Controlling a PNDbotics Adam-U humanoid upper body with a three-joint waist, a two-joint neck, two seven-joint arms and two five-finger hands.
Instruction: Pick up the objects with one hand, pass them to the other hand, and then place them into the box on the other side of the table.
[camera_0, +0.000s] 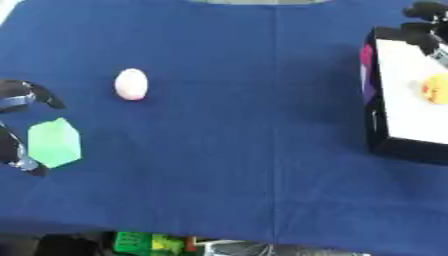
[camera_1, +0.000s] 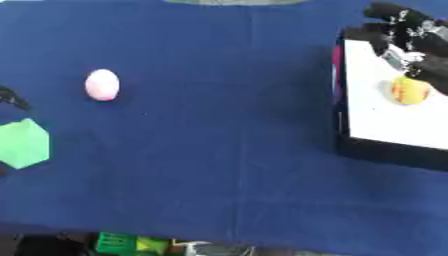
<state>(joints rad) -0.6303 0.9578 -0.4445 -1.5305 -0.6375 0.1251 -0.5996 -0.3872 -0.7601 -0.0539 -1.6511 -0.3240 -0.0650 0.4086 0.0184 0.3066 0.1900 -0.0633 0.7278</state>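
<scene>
A pink-white egg-shaped thing (camera_0: 131, 84) lies on the blue cloth left of the middle. Nearer and further left lies a green block (camera_0: 54, 142). My left hand (camera_0: 16, 102) comes in at the left edge, open, with dark fingers spread above and below the block's left side, one fingertip (camera_0: 26, 164) at its lower corner. A black box with a white floor (camera_1: 372, 122) stands at the right edge with a yellow ball-like thing (camera_1: 409, 91) inside. My right hand (camera_1: 409, 34) hangs over the box's far corner, just beyond the yellow thing, open and holding nothing.
A magenta patch (camera_0: 367, 57) shows on the box's left wall. The blue cloth (camera_0: 254, 150) covers the whole table. Below its near edge, green and yellow things (camera_0: 144, 243) sit lower down.
</scene>
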